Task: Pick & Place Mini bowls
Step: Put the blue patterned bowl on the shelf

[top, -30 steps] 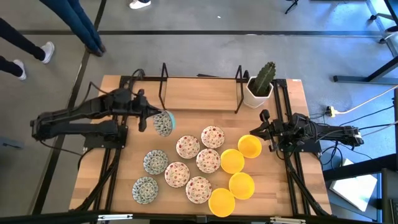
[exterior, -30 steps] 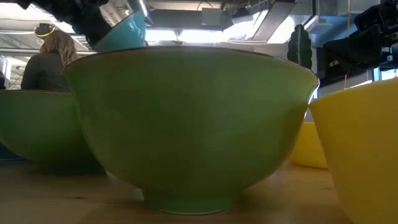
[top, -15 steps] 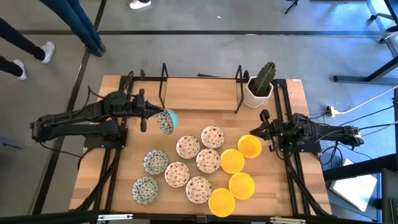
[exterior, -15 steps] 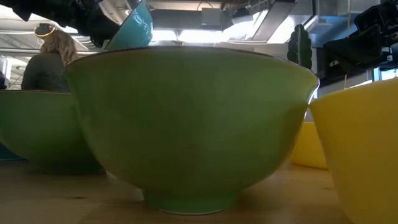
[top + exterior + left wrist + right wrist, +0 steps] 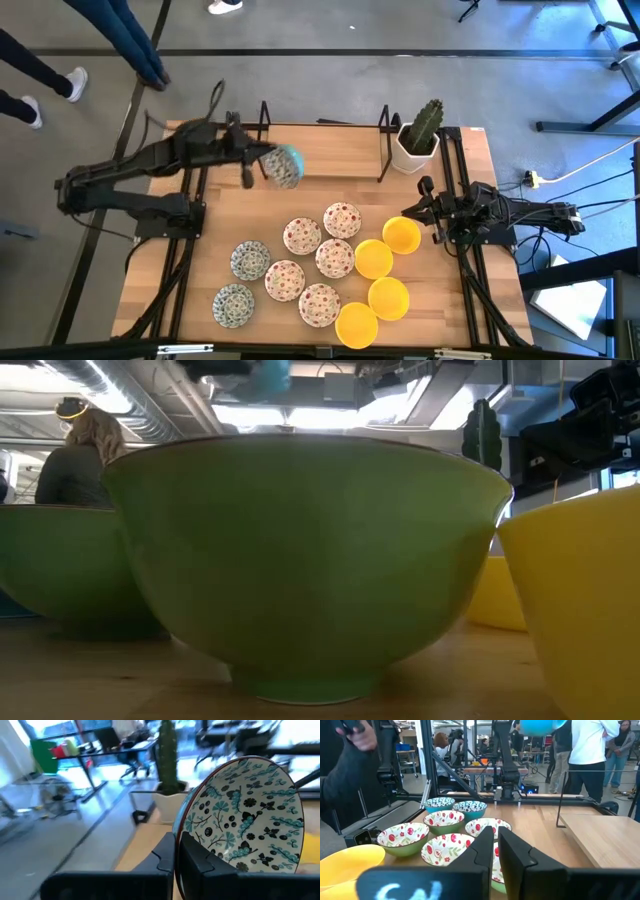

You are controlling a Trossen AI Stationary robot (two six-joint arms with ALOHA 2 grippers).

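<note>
The left gripper (image 5: 262,165) is pinching a green-blue bowl (image 5: 285,166) aloft; the right gripper (image 5: 424,213) is resting with fingers together. No writing is legible.

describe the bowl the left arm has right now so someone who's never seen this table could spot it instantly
Start at the white many-sided pot with the cactus at the table's far edge, then move along that edge to the left gripper. The bowl clamped there hangs tilted above the wood. Unlike its neighbours, it's off the table, white inside with a teal leaf pattern.
</note>
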